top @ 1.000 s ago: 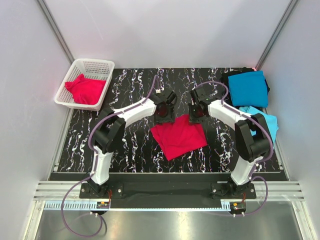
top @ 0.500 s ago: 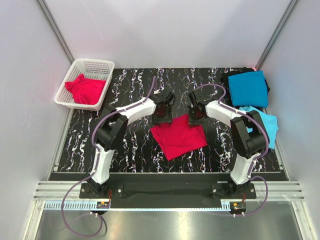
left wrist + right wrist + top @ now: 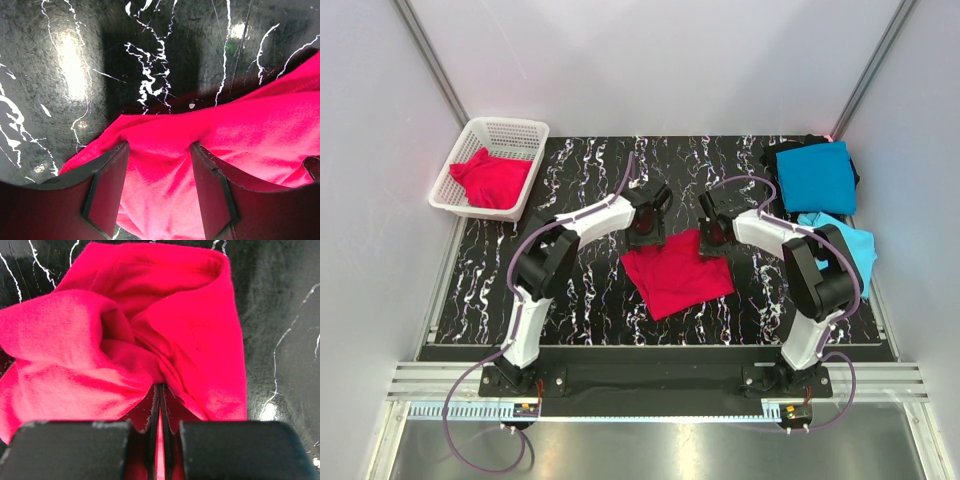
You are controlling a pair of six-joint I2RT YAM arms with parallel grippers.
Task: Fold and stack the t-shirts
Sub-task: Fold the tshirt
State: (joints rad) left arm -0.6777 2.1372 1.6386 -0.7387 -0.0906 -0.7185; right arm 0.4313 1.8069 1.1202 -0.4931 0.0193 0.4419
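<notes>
A crimson-red t-shirt (image 3: 676,272) lies folded in the middle of the black marbled table. My left gripper (image 3: 646,226) stands at its far left corner. In the left wrist view that gripper (image 3: 159,172) is open, its fingers (image 3: 107,187) pressed down on either side of a hump of the red shirt (image 3: 260,125). My right gripper (image 3: 712,232) is at the far right corner. In the right wrist view it (image 3: 160,390) is shut on a bunched fold of the red shirt (image 3: 165,325).
A folded teal-blue t-shirt (image 3: 817,176) lies at the far right, with a sky-blue t-shirt (image 3: 850,245) just in front of it. A white mesh basket (image 3: 510,130) at the far left holds another red t-shirt (image 3: 490,178). Grey walls close in on both sides.
The right jaws have closed the last bit onto the red cloth. Both wrists have shifted only slightly over the shirt's far edge.
</notes>
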